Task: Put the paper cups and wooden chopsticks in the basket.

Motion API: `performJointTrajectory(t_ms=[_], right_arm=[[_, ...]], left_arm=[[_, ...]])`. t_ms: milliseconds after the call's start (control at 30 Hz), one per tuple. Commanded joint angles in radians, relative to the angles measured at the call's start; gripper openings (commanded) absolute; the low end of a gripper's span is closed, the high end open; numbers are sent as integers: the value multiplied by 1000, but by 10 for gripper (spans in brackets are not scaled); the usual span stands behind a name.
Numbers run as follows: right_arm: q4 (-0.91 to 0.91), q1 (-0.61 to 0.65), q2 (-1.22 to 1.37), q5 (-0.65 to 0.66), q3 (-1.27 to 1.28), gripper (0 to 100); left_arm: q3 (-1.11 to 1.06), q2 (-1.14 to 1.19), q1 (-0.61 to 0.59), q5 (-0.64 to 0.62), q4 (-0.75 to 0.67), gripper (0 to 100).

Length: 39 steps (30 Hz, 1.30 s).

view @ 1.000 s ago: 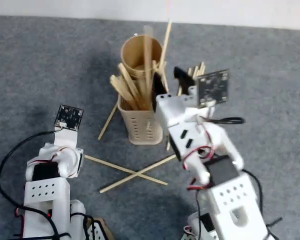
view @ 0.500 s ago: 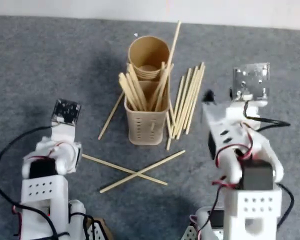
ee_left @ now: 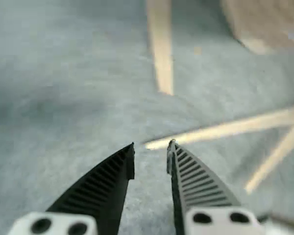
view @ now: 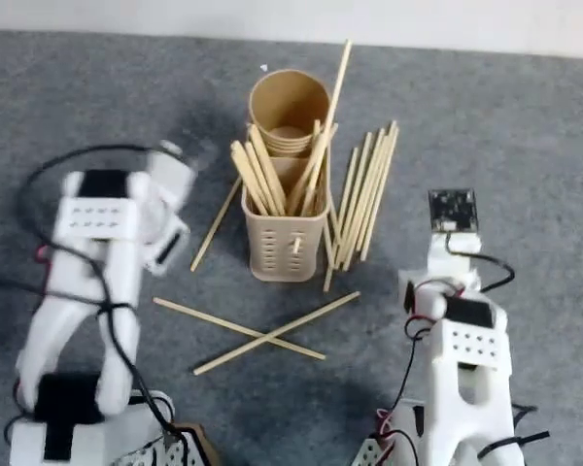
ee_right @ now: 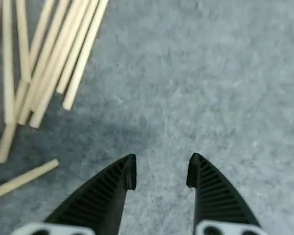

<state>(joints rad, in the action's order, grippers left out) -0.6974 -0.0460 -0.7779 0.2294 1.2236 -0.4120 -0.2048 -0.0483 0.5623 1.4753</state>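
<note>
Chopsticks (view: 262,335) lie loose on the table. Left claw (ee_left: 150,159), narrowly parted and empty, hangs over one crossed stick (ee_left: 220,129). Basket (view: 287,248) holds paper cups (view: 290,97) and several sticks. A bundle (view: 364,194) lies beside it. Right claw (ee_right: 160,177) is half open and empty. Step in hand, likely: stick pickup. Next: descend, close.

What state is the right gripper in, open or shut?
Open. The right gripper has fingers apart over grey mat, nothing between them.
</note>
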Motion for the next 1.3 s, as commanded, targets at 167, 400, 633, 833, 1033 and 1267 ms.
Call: performJointTrajectory(t_ms=[167,400,633,833,1033,1267], right_arm=[[150,-13,4,44,125,181],[151,-13,4,44,130,181],[151,-12,4,44,134,181],[151,-12,4,41,134,181],[151,-12,4,41,134,180],[159,-12,4,41,134,180]], left_arm=[[-268,-191,189,295,40,222],[-417,-458,248,304,51,221],[-476,-596,193,269,43,221],[-604,-625,395,353,26,221],[-624,-538,509,341,-129,223],[-621,-311,516,342,-407,221]])
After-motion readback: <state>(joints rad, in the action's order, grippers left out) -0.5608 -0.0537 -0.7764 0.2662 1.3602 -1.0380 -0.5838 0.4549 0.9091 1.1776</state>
